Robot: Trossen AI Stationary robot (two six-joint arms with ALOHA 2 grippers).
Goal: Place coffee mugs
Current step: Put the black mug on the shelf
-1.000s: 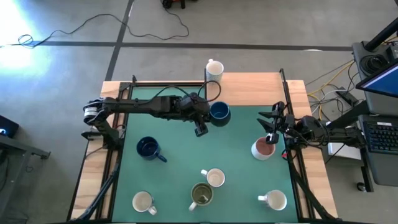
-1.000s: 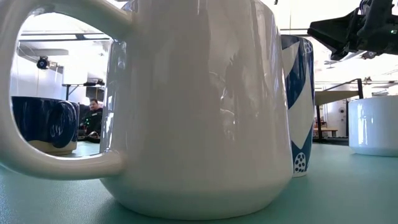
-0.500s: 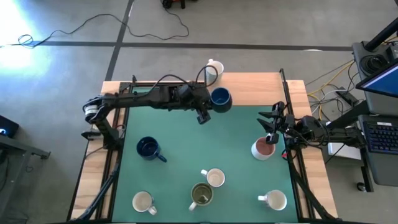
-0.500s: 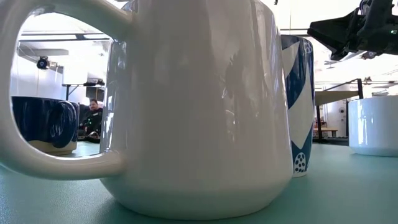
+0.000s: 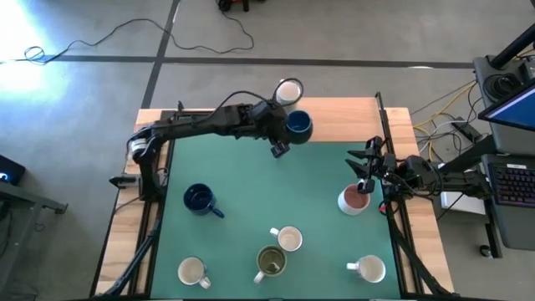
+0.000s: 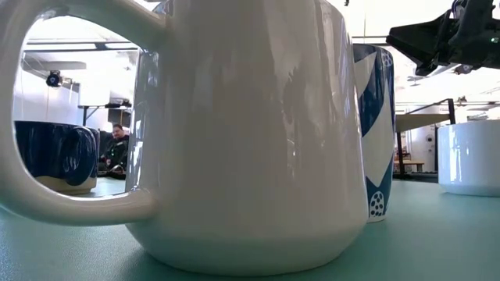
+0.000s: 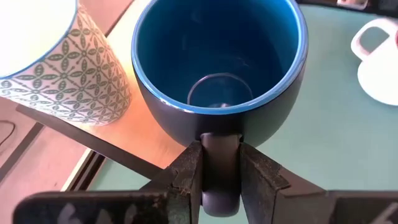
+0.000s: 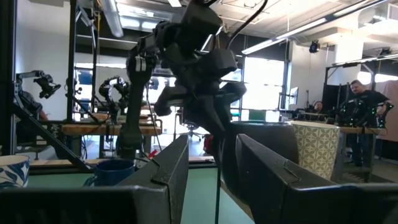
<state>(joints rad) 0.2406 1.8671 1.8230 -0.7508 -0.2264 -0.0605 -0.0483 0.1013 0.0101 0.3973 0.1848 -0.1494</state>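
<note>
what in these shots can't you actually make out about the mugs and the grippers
- Low view: a white mug right at the lens hides most of the table behind it.
- Left wrist view: the left gripper covers the navy mug handle, and the patterned mug is cut off by the edge.
- Right gripper: nothing visibly held.

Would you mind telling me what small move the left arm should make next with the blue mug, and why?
Probably lower it straight down and release. The left gripper is clamped on the handle of the blue mug, which hangs at the mat's far edge beside the patterned mug, seemingly its spot. The right gripper waits near the pink-lined mug.
</note>
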